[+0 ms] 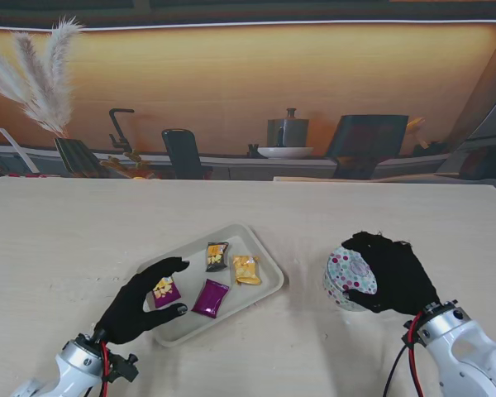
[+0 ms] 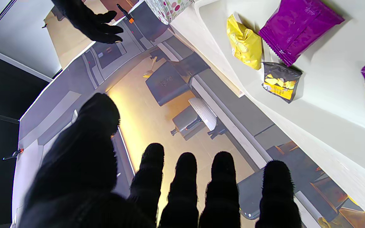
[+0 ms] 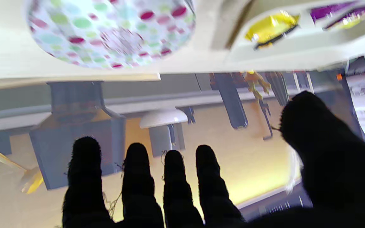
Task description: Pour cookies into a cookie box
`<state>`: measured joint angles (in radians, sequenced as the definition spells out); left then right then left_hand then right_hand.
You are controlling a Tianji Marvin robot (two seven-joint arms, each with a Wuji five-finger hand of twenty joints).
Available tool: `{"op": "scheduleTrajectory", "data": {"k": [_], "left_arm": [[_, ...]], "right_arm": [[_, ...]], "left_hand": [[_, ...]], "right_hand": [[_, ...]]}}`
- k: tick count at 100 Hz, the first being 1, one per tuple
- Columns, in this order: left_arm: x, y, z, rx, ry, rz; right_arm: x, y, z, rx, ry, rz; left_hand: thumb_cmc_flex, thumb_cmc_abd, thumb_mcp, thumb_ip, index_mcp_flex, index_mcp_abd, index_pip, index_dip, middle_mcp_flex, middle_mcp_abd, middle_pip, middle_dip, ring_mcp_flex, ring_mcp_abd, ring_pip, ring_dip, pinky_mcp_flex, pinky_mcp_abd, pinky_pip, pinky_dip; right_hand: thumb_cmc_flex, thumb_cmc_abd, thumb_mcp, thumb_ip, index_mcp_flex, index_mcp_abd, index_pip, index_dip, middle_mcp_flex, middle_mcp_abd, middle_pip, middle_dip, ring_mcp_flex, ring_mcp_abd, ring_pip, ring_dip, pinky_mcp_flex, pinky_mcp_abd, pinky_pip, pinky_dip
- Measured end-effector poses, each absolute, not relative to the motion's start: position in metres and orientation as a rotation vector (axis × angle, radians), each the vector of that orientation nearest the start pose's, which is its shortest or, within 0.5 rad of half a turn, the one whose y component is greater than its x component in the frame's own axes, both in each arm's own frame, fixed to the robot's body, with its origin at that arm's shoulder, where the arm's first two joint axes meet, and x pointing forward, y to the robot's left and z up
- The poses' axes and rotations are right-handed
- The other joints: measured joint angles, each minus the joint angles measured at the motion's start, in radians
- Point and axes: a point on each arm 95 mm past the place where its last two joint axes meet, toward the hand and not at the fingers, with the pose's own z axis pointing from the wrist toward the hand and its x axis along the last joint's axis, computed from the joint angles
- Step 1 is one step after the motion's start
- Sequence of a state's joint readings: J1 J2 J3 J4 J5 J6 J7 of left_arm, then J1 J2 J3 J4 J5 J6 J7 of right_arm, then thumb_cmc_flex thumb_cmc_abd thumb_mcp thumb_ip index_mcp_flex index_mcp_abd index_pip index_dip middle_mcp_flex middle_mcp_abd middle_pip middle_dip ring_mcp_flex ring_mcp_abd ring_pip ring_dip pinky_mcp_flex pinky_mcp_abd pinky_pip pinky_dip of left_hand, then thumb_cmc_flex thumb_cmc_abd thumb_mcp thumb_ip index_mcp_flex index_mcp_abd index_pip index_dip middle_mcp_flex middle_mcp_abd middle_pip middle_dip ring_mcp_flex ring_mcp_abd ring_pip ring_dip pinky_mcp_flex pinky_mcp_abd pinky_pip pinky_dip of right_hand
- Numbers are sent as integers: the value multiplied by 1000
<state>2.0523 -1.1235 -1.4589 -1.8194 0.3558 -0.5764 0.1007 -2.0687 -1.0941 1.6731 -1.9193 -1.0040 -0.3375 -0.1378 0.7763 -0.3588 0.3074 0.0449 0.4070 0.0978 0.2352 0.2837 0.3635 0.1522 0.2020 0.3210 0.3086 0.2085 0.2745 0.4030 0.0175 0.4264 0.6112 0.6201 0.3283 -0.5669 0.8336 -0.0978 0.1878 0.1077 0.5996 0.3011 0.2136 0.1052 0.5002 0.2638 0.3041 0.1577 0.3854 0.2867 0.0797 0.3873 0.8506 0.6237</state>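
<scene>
The round polka-dot cookie box (image 1: 348, 278) sits on the pale wooden desk (image 1: 66, 240), directly under the right robot hand (image 1: 393, 273), fingers spread, holding nothing. The left robot hand (image 1: 142, 302), also spread and empty, hovers over the cream rectangular tray (image 1: 269, 266) holding 4 cookie packets (image 1: 211, 298).

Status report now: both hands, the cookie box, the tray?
Left hand open at tray edge. Right hand open over cookie box, not gripping. Four packets on tray, none lifted.

cookie box (image 1: 348, 275): white, multicolour dots | tray (image 1: 269, 268): cream | packets: purple (image 1: 211, 298), yellow (image 1: 246, 270)
</scene>
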Motion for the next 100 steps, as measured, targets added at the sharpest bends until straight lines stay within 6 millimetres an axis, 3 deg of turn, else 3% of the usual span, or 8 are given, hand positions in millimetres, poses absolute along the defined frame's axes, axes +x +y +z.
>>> {"op": "scheduleTrajectory", "data": {"k": [22, 52, 68, 72, 82, 100], "left_arm": [[265, 23, -325, -1573, 1044, -2333], [264, 23, -326, -1577, 1053, -2325], [263, 22, -326, -1578, 1063, -2329], [262, 22, -326, -1577, 1066, -2331], [260, 22, -325, -1565, 1072, -2340], [259, 21, -324, -1556, 1080, -2345]], "right_arm": [[305, -95, -305, 1160, 1507, 1474], [322, -93, -321, 1201, 1557, 1412], [331, -87, -325, 1194, 1575, 1400], [334, -87, -326, 1197, 1577, 1396], [339, -87, -327, 1192, 1599, 1369], [345, -85, -331, 1228, 1624, 1343]], "left_hand": [[0, 0, 0, 0, 11, 0, 0, 0, 0, 0, 0, 0, 0, 0, 1, 6, 0, 0, 0, 1], [0, 0, 0, -10, 11, 0, 1, 1, 19, 1, 1, 0, 1, 1, 9, 7, 2, 0, 0, 2], [0, 0, 0, -10, 11, 0, 1, 1, 19, 1, 1, 0, 1, 1, 9, 7, 2, 0, 0, 2], [0, 0, 0, -10, 11, 0, 1, 1, 19, 1, 1, 0, 1, 2, 9, 8, 2, 0, 0, 2], [0, 0, 0, -11, 11, 0, 1, 1, 19, 1, 1, 0, 1, 2, 15, 8, 2, 0, 0, 3], [0, 0, 0, -11, 11, 0, 1, 1, 20, 1, 1, 0, 2, 2, 23, 9, 3, 0, 0, 11]], "right_hand": [[-26, 34, -108, 0, -61, -32, -70, 0, -11, 12, -243, -102, -90, -12, -38, -27, -86, -8, -100, -64], [-25, 40, -141, 0, -63, -61, -137, 0, -11, 12, -344, -142, -115, -21, -52, -35, -103, -8, -137, -88], [-25, 29, -141, 10, -63, -74, -318, 0, -12, 12, -429, -176, -150, -23, -85, -55, -135, -8, -174, -110], [-25, 23, -141, 10, -60, -76, -424, 62, -25, 9, -460, -185, -157, -23, -100, -58, -142, -8, -175, -120], [-25, 22, -142, 10, -58, -101, -549, 154, -22, 5, -478, -208, -158, -23, -138, -71, -158, -8, -187, -138], [-25, 12, -142, 10, -58, -101, -579, 179, -35, 0, -492, -221, -166, -35, -160, -73, -173, -2, -200, -150]]}}
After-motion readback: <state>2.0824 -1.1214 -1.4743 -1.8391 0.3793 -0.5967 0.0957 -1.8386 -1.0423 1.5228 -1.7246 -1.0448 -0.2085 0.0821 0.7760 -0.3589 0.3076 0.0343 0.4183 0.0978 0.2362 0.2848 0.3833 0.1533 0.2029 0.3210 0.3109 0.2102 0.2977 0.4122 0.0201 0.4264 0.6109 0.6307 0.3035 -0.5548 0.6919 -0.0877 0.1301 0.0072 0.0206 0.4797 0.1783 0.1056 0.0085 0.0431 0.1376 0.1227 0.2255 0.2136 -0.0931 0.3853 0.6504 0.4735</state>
